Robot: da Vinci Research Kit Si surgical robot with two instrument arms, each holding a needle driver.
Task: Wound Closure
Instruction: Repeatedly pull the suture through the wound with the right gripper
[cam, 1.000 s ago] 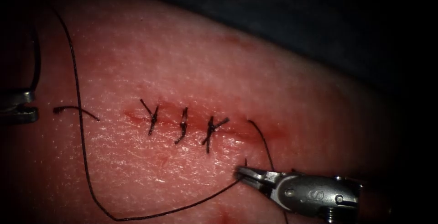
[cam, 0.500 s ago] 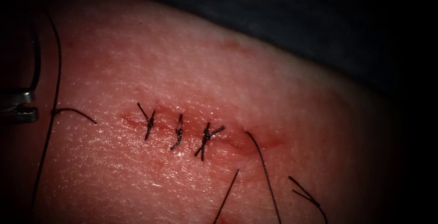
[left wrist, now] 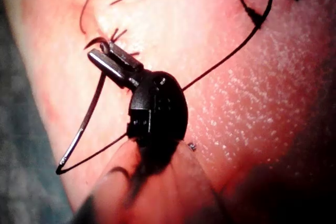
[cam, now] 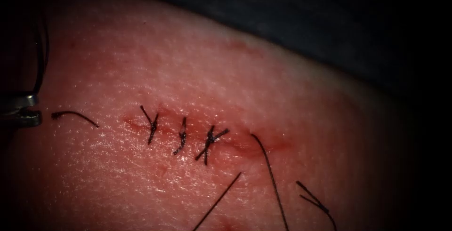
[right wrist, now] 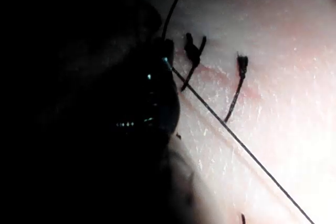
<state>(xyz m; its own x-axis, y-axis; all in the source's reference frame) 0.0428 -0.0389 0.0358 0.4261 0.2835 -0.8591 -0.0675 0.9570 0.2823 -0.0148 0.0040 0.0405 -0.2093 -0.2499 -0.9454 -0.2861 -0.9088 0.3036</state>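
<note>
Stretching across the endoscope view, the tissue (cam: 263,80) carries its cut (cam: 207,134) with three knotted stitches (cam: 181,136) across it and red fluid (cam: 278,144) at its right end. Thread (cam: 270,179) leaves that right end and runs down off the frame; a second strand (cam: 217,202) lies just left of it. A cut end of thread (cam: 75,115) lies well left of the cut, near the left tool (cam: 21,111) at the frame's edge. Close up, the left wrist view adds that the left tool (left wrist: 107,59) has its jaws clamped on the needle (left wrist: 84,124) near one end, the curve hanging free above the tissue. The right tool (right wrist: 157,93) is a dark mass beside two stitches; whether it grips anything, I cannot tell.
</note>
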